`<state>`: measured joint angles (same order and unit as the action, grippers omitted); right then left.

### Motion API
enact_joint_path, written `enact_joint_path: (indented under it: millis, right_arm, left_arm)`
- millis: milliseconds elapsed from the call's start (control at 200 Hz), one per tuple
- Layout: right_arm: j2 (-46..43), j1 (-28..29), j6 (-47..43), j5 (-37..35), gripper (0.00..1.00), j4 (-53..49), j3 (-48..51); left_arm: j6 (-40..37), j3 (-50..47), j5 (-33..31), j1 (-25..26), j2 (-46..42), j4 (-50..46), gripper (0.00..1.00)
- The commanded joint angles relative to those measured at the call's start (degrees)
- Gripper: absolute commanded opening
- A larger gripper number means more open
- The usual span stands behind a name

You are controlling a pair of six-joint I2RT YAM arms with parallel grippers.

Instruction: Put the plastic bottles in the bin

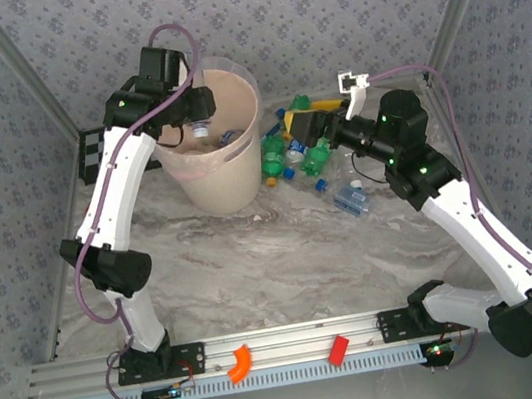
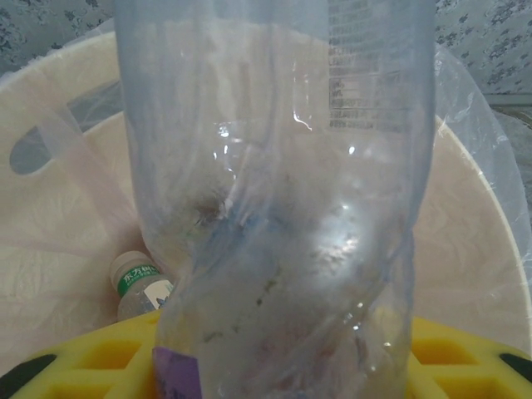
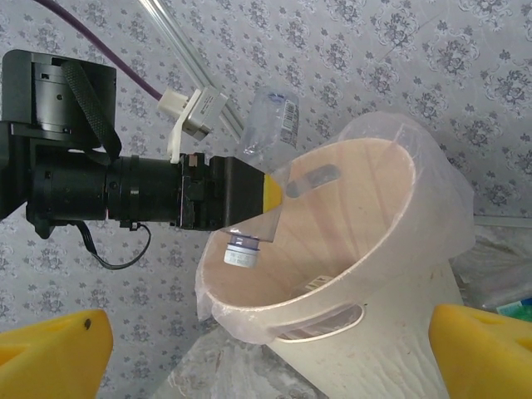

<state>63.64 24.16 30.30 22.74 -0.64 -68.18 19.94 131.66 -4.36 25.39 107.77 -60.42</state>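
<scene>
My left gripper (image 1: 194,113) hangs over the mouth of the pale pink-beige bin (image 1: 233,179), letting go of a clear plastic bottle (image 2: 274,208). In the right wrist view that bottle (image 3: 258,179) points cap down (image 3: 243,251) just inside the bin's rim (image 3: 274,320). Another clear bottle with a green label (image 2: 137,283) lies inside the bin. Green and clear bottles (image 1: 289,155) are piled to the right of the bin. My right gripper (image 1: 290,130) hovers above that pile, its yellow fingertips (image 3: 50,349) spread wide and open around nothing.
Two clear bottles with blue caps (image 1: 350,196) lie apart from the pile, toward the right arm. An orange block (image 1: 239,363) and a red block (image 1: 339,349) rest on the front rail. Patterned walls close in the marble table (image 1: 275,259).
</scene>
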Motion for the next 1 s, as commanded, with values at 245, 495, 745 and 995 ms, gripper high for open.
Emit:
enact_joint_path:
  millis: [245,495,745,995]
  right_arm:
    - [-0.7,0.2,-2.4,-2.2,1.00,-1.2,-2.3]
    - [-1.0,0.0,-2.4,-2.4,1.00,-1.5,-2.4]
    - [-1.4,-0.2,-3.4,-3.0,0.99,-2.3,-2.6]
    - [-2.1,-1.5,-4.3,-3.9,0.99,-4.0,-2.7]
  left_arm:
    - [-2.1,1.6,-0.8,-0.4,-0.5,-2.7,0.80]
    - [-0.9,1.4,-0.2,-0.4,-2.9,-2.6,0.91]
    - [0.5,-3.2,0.9,0.3,-8.9,-0.6,1.00]
    - [2.3,-18.2,0.9,1.7,-21.4,5.7,1.00]
